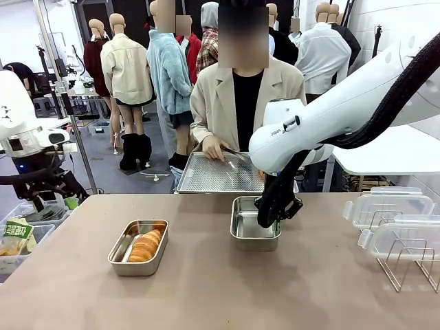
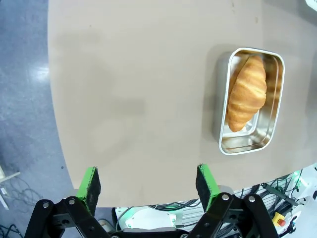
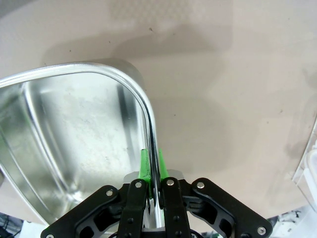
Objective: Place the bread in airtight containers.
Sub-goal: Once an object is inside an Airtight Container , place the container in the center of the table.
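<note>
Two steel boxes sit on the desk [image 1: 220,295], well apart from each other. The left box [image 1: 134,268] lies toward the near left corner, and one croissant [image 1: 146,245] rests in it lengthwise, closer to its right wall, with bare steel showing beside it. The right box [image 1: 253,244] stands near the middle of the desk, closer to the far edge, and what I can see of its inside is bare metal.

My right pincer [image 3: 150,161] is clenched on the right wall of the right box: one green pad presses inside the rim, the other outside, with the thin steel edge between them.

My left pincer [image 2: 147,182] is released, its jaws spread wide with nothing between them. It hangs above the desk's left edge, with the croissant's box well away from it.

At the far edge a person's hand [image 1: 214,147] rests on a large perforated tray [image 1: 206,180]. Clear lids [image 1: 392,205] lie at the right edge, beside a wire rack [image 1: 405,265].
</note>
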Tool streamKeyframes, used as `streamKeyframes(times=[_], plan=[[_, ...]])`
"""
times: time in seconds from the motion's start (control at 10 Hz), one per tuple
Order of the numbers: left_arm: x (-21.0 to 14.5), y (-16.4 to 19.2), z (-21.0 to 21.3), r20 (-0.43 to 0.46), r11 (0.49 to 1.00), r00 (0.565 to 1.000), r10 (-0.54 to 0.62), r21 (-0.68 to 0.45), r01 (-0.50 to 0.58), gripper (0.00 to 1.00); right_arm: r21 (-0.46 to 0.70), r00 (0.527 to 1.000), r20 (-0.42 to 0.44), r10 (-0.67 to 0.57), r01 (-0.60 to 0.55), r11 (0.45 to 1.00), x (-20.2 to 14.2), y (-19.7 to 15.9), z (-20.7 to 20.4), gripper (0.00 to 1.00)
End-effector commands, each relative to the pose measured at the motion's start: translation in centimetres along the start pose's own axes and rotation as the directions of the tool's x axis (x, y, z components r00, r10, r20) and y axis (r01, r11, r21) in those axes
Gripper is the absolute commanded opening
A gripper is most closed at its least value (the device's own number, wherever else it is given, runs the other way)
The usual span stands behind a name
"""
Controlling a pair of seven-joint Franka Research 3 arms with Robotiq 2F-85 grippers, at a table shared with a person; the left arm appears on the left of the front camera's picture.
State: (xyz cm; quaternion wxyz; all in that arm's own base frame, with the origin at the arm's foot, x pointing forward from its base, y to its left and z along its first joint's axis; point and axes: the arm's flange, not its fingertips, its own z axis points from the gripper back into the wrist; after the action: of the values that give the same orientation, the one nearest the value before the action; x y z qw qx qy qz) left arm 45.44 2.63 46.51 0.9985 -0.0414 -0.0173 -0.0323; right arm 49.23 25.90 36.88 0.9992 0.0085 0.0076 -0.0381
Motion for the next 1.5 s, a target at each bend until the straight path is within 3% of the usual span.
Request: streamKeyframes(times=[0.0, 1.4], plan=[[0.38, -0.39, -0.08, -0.007, 1.000, 1.000, -0.009, 0.010, 0.009, 1.00, 0.002, 1.000, 0.004, 0.000, 0.000, 1.000, -0.01, 0.11, 0.10, 0.00], [0.38, -0.39, -0.08, -0.007, 1.000, 1.000, -0.009, 0.010, 0.009, 1.00, 0.002, 1.000, 0.004, 0.000, 0.000, 1.000, -0.01, 0.11, 0.10, 0.00]])
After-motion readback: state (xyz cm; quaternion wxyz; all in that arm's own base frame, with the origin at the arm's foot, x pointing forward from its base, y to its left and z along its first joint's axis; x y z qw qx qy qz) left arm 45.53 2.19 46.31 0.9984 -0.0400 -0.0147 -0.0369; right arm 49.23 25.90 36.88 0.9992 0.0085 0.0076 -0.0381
